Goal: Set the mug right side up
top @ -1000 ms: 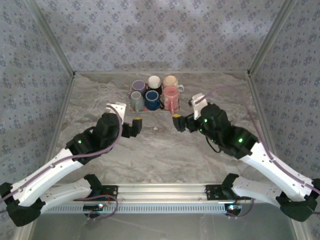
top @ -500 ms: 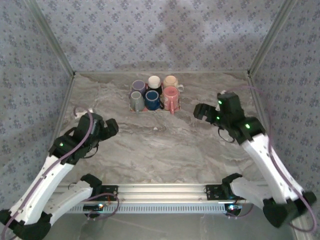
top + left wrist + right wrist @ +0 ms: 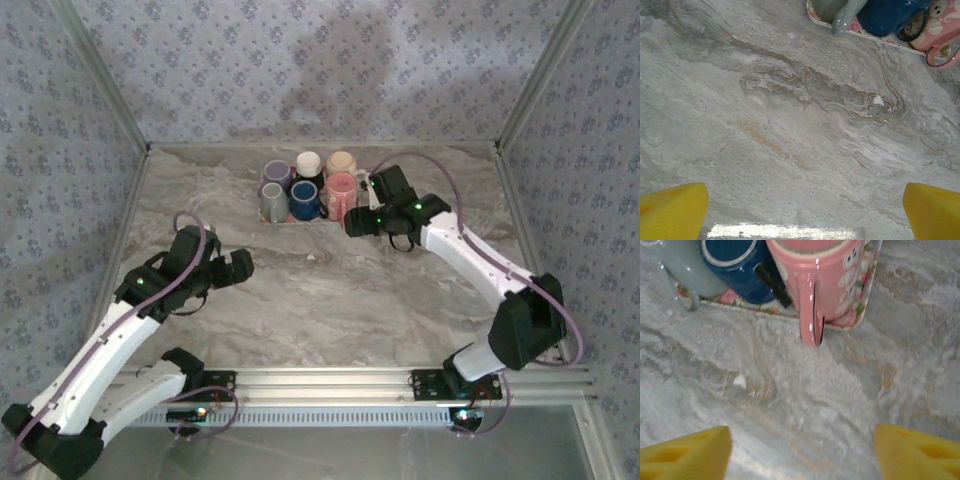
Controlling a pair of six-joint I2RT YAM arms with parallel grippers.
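**Top view:** Six mugs stand packed on a tray [image 3: 283, 222] at upper centre of the marble table [image 3: 330, 300]. The pink mug [image 3: 342, 186], at the tray's lower right corner, shows a flat, closed top where its neighbours show open mouths. That suggests it is the one standing upside down. The right gripper [image 3: 356, 222] hovers just below and right of it, angled toward the tray, apparently lining up on that mug. The left gripper [image 3: 240, 268] hangs at centre left, well apart from the tray, probably parked out of the way.

**Left wrist:** The left gripper's [image 3: 802, 212] yellow fingers sit in the bottom corners, spread wide with bare table between them. The tray edge [image 3: 815, 12], the blue mug [image 3: 890, 15] and the pink mug [image 3: 945, 30] lie along the top right.

**Right wrist:** The right gripper [image 3: 800, 455] is also parted wide and holds nothing, its fingers in the lower corners. The pink mug [image 3: 820, 270] is at top centre and its handle [image 3: 811, 315] points down the frame toward the gripper, overhanging the tray rim [image 3: 860, 315]. The handle likely offers the easiest hold, since the blue mug [image 3: 735, 265] crowds the pink mug's left side.
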